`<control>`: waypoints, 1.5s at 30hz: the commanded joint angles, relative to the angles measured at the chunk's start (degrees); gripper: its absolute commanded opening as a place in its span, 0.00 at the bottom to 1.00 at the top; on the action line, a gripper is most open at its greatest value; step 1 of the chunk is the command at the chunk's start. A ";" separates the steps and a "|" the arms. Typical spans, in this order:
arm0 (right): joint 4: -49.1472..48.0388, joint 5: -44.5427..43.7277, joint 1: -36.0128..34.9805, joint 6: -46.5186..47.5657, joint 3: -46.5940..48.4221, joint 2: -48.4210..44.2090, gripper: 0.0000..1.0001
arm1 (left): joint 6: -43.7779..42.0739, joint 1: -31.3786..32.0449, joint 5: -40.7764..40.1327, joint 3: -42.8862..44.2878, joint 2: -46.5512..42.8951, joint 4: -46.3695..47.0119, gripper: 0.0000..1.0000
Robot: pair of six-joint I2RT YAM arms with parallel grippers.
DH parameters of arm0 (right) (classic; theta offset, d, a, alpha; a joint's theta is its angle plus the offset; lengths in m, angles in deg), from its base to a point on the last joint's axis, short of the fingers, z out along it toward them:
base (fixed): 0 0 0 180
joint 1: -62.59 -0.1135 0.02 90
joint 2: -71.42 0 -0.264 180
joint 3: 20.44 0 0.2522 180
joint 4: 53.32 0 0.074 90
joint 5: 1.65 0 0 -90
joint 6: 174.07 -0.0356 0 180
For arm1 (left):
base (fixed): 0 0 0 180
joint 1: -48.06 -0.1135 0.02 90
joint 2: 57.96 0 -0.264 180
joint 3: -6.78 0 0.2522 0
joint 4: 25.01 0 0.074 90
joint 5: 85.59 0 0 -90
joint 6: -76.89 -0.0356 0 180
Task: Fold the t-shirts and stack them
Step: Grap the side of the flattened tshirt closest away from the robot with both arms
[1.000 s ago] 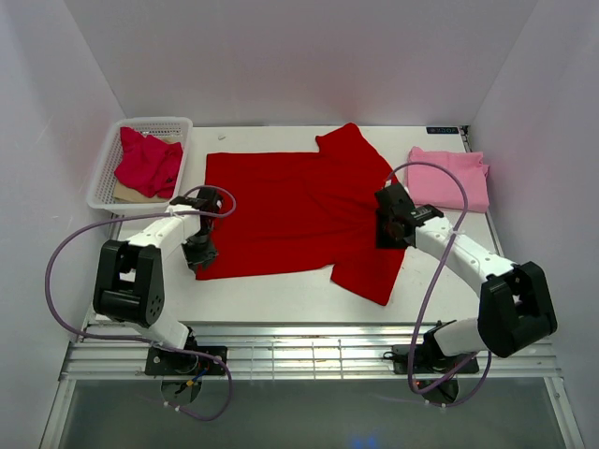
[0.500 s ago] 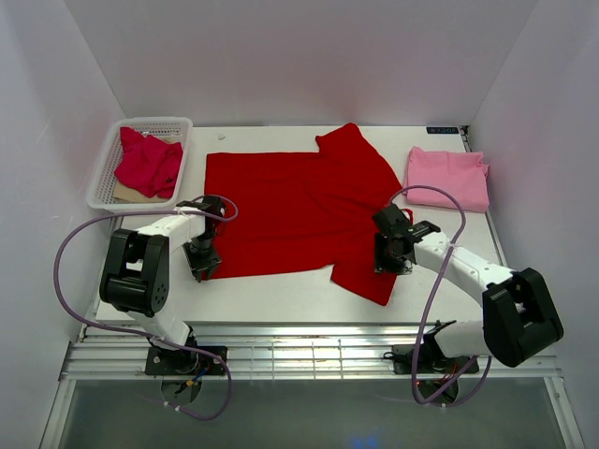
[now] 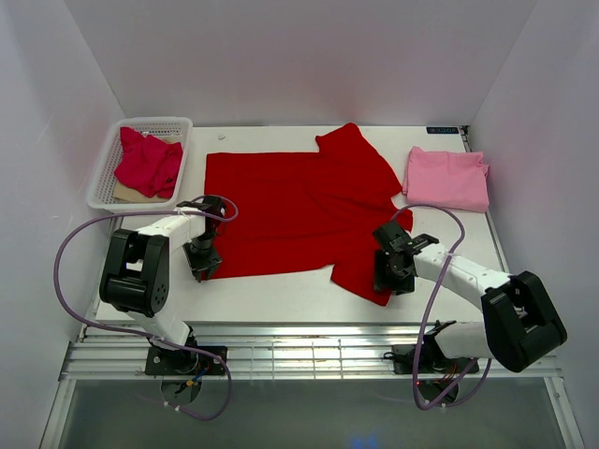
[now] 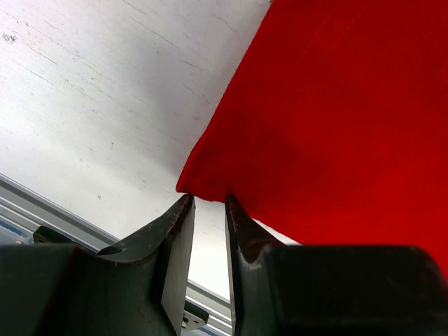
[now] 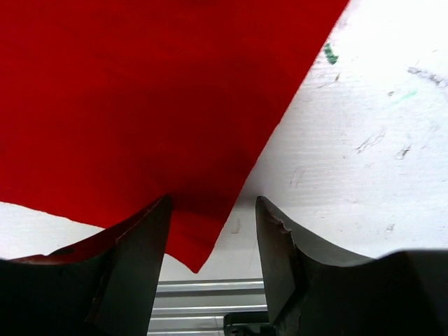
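Currently my left gripper (image 4: 208,203), barely apart, meets the near-left corner of the red shirt (image 3: 290,210) flat on the table (image 3: 281,290), my right gripper (image 5: 213,203) wide astride another; missing either would skew the fold.

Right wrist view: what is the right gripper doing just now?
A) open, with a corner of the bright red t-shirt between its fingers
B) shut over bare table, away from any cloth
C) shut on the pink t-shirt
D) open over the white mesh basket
A: the right gripper has its fingers spread wide, and the pointed corner of the bright red t-shirt lies in the gap between them.
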 commanded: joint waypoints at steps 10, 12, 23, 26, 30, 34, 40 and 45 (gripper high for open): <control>-0.02 2.18 -2.52 -2.37 -1.88 -2.18 0.08 | 1.03 0.08 -0.90 -1.96 1.85 3.54 0.24; 1.30 1.04 -2.52 -2.37 -0.13 -3.15 0.08 | 0.94 0.16 -0.99 -1.88 1.77 3.63 0.14; 9.74 -2.66 -2.61 -1.93 12.09 -4.38 0.08 | -0.21 0.16 -1.34 -0.04 -1.39 1.88 0.00; 10.97 -4.32 -2.61 -1.76 15.69 -3.95 0.08 | -0.12 0.16 -1.78 2.95 -4.12 -0.14 0.00; 10.63 -6.79 -2.61 -0.18 17.45 -2.02 0.08 | -0.21 0.08 -2.31 7.52 -4.92 -1.38 0.00; 8.87 -8.20 -2.52 1.31 19.47 1.06 0.08 | -0.38 0.08 -3.80 11.47 -3.95 -2.00 0.00; 7.37 -10.74 -1.38 4.56 27.90 7.82 0.08 | -0.91 -0.10 -5.29 16.49 -2.89 -2.96 0.00; 7.37 -12.33 1.60 8.61 36.08 14.15 0.08 | -1.96 -0.89 -6.00 20.44 -1.14 -2.61 0.00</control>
